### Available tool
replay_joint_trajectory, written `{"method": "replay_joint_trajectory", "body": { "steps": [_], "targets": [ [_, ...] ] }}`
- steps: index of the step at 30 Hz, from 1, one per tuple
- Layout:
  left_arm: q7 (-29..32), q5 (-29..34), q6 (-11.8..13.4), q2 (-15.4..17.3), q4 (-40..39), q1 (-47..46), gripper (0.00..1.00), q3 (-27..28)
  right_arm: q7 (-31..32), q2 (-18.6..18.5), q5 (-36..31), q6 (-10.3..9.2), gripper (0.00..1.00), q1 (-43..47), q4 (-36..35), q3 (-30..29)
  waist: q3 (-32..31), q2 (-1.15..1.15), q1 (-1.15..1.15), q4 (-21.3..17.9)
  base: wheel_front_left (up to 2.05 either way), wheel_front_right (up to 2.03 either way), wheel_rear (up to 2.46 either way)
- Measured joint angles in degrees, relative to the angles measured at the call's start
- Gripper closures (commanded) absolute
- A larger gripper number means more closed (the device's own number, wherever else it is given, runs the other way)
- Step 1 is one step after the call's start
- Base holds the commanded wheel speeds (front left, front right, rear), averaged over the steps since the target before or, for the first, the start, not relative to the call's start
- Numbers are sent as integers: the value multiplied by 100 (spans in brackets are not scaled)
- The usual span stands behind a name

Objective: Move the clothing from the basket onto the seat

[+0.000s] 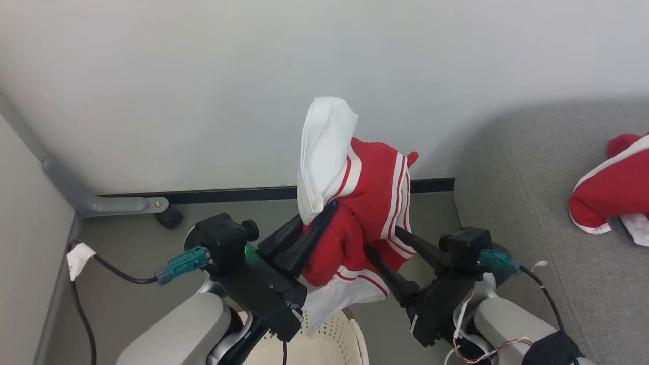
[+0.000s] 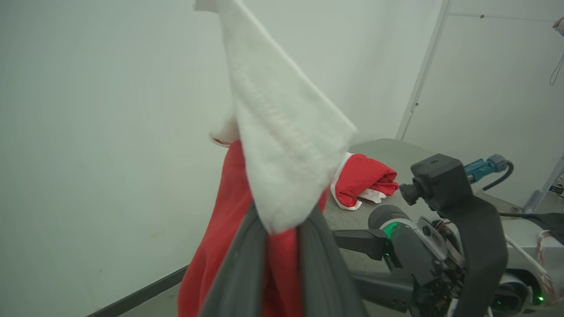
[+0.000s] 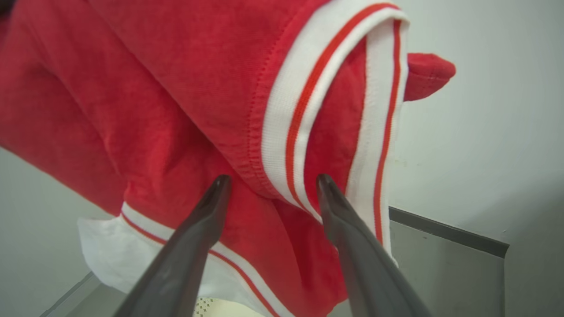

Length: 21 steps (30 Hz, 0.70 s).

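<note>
A red garment with white trim [image 1: 372,203] hangs in the air above the cream basket [image 1: 338,332], its white part sticking up. My left gripper [image 1: 319,215] is shut on it from the left; in the left wrist view both fingers [image 2: 240,273] pinch the red fabric [image 2: 220,229]. My right gripper [image 1: 382,238] stands open at the garment's right side. Its fingertips [image 3: 220,185] rest against the striped fold [image 3: 282,132] without closing. A second red garment [image 1: 608,192] lies on the grey seat [image 1: 527,203] at the right, and also appears as a red bundle [image 2: 363,178].
A pale wall with a black skirting strip [image 1: 228,194] stands close behind. A grey frame leg with a black caster [image 1: 168,217] sits on the floor at the left. Cables trail from both wrists. The seat's cushion spreads along the right.
</note>
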Motion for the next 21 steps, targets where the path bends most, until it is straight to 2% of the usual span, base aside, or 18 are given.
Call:
{"method": "replay_joint_trajectory", "body": {
  "steps": [9,17,19,20,21],
  "targets": [
    [0,5,0,35,-174,-1,100,-22,-7,187,392,-1,0,-571,308,791,25,0,0,112,0,0,0],
    [1,4,0,9,-319,0,100,-100,-172,520,636,0,0,-942,766,1155,34,0,0,188,0,0,0],
    [3,4,0,-4,-338,0,100,-133,-240,588,702,0,75,-1006,853,1189,34,0,0,203,0,0,0],
    [7,4,0,-4,-338,1,100,-145,-271,614,731,0,100,-1039,893,1206,34,0,0,210,0,0,0],
    [7,4,0,-2,-336,1,100,-151,-310,631,755,0,100,-1063,933,1223,33,0,0,215,0,0,0]
  ]
}}
